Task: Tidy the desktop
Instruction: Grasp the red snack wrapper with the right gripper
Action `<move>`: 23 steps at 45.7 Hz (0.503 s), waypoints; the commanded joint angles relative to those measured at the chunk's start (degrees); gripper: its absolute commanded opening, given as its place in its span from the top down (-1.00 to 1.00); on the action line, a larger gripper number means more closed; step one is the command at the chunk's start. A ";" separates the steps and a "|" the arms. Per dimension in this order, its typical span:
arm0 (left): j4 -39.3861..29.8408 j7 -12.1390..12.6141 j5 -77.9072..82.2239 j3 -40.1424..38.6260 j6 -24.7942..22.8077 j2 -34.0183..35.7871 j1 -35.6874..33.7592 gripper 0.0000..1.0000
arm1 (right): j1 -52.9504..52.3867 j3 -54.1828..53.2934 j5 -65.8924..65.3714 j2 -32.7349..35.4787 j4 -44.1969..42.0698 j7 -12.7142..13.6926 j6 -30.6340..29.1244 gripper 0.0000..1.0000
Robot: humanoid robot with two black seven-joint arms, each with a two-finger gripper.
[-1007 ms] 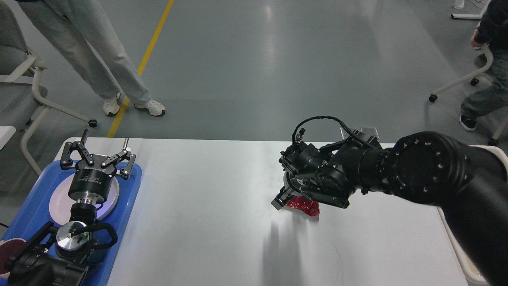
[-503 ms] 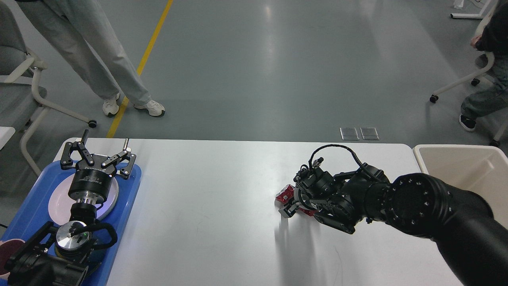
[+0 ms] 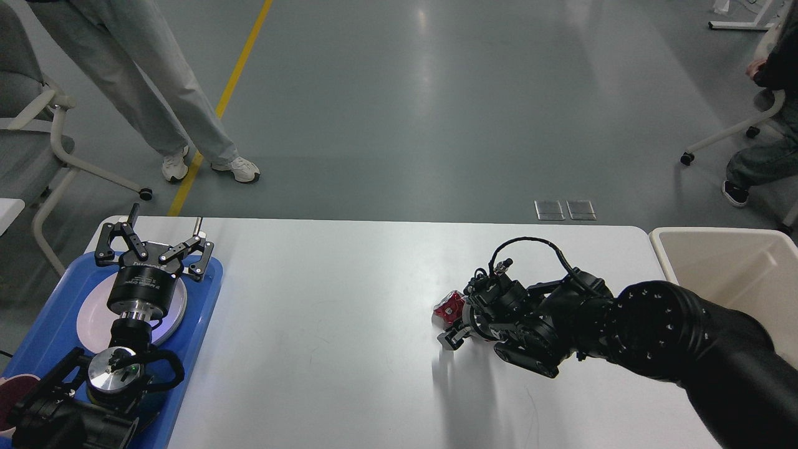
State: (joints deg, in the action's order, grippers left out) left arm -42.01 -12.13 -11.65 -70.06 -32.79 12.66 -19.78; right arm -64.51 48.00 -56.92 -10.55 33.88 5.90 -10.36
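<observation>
The white desktop (image 3: pixel 324 337) fills the lower part of the head view. A small crumpled red foil wrapper (image 3: pixel 447 307) lies on it right of centre. My right gripper (image 3: pixel 452 319) is down at the table surface with its fingers around the wrapper and is still mostly open. One grey fingertip (image 3: pixel 450 340) shows just below the wrapper; the other is hidden behind it. My left gripper (image 3: pixel 153 246) is open and empty, hovering over the blue tray (image 3: pixel 202 299) at the left end.
A white plate (image 3: pixel 174 312) lies in the blue tray, and a dark red object (image 3: pixel 7 399) is at its near corner. A cream bin (image 3: pixel 735 268) stands off the table's right end. A person's legs (image 3: pixel 156 93) and a chair (image 3: pixel 37 143) are beyond the far left corner.
My right arm came down from above the wrapper to the table and its fingers began to close around it. The wrapper now shows smaller. The left arm has not moved.
</observation>
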 commanded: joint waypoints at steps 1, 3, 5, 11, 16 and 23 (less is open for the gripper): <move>0.00 0.00 -0.03 -0.08 0.00 0.00 0.00 -0.92 | 0.34 -0.01 0.23 0.00 -0.04 0.25 0.07 -0.48; 0.00 0.00 0.05 -0.08 0.09 0.00 0.00 -0.92 | 0.26 -0.01 0.32 0.00 0.05 0.25 0.07 -0.43; 0.00 0.00 -0.03 -0.08 0.00 0.00 0.00 -0.92 | 0.26 -0.09 0.32 0.00 -0.04 0.25 0.07 -0.36; 0.00 0.00 0.05 -0.08 0.09 0.00 0.00 -0.92 | -0.62 -0.45 0.40 0.09 0.49 0.52 0.07 0.22; 0.00 0.00 -0.03 -0.08 0.00 0.00 0.00 -0.93 | -1.76 -0.54 1.72 0.09 0.75 0.60 -0.63 0.87; 0.00 0.00 0.05 -0.08 0.00 0.00 0.00 -0.92 | -3.96 -0.27 4.53 2.19 4.44 0.96 -0.98 1.00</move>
State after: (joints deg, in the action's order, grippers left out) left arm -42.01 -12.13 -11.65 -70.11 -32.77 12.66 -19.78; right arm -66.94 47.55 -54.10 -9.92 35.65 6.52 -11.07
